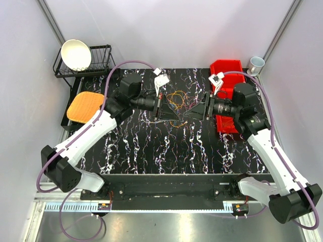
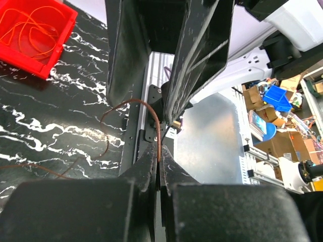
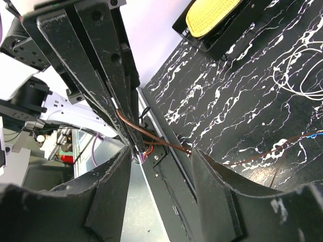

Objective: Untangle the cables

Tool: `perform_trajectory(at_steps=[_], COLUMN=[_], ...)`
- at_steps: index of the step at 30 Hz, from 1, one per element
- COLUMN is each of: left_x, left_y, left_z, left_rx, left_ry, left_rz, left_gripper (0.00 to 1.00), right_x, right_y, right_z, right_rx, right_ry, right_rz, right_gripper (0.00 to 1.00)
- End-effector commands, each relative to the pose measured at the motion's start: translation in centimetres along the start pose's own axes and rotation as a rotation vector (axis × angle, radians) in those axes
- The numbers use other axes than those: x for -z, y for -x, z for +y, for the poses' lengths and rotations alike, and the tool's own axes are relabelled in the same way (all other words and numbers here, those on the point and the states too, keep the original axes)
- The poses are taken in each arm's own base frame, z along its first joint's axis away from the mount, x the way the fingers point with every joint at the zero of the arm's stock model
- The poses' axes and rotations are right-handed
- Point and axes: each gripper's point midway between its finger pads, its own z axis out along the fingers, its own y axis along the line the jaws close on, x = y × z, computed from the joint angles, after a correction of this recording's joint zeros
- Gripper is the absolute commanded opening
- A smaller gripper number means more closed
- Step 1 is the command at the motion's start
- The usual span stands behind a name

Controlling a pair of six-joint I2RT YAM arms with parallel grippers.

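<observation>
Two black grippers meet tip to tip over a black table (image 1: 151, 151) veined with white like marble, boxed in by plain pale panels. From above, the left gripper (image 1: 175, 116) and right gripper (image 1: 191, 113) sit just in front of the cables (image 1: 176, 98), thin orange and yellow loops lying loose on the tabletop. A red plastic bin (image 1: 225, 68) stands at the far right with a white mug (image 1: 256, 64) beside it. At the far left a white bowl (image 1: 76, 54) leans in a black wire rack (image 1: 101, 55), and an orange waffled pad (image 1: 85, 107) lies on a black tray (image 1: 68, 121). At the left wrist, the left gripper's fingers (image 2: 144, 166) are pressed together on a thin brown cable (image 2: 157, 131), which arcs up and droops to the table; the bin holds orange cable loops (image 2: 30, 25). At the right wrist, the right gripper's fingers (image 3: 111, 196) stand well apart, holding nothing, facing the left gripper's pinched tips, from which the brown cable runs down to the table.
</observation>
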Motion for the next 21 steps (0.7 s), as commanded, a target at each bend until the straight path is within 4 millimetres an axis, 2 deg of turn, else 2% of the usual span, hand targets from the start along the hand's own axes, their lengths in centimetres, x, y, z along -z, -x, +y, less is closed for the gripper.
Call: perform_trajectory(at_steps=[1, 18, 19, 21], left_x=[-0.2, -0.2, -0.2, -0.4], left_y=[2.2, 1.6, 1.5, 1.2], left_z=[-2.2, -2.8, -2.7, -2.4], left_rx=[-0.085, -0.081, -0.078, -0.069], left_ry=[-0.079, -0.093, -0.091, -0.087], left_rz=[-0.039, -0.032, -0.031, -0.027], left_gripper=[0.0, 0.0, 0.0, 0.0], right_x=[0.0, 0.5, 0.5, 0.5], right_y=[1.0, 1.3, 1.2, 1.3], right_z=[0.8, -0.7, -0.6, -0.7], right_rx=[0.075, 0.112, 0.112, 0.115], right_ry=[-0.005, -0.118, -0.117, -0.118], right_rz=[-0.025, -0.06, -0.06, -0.06], right_gripper=[0.55, 0.54, 0.53, 0.45])
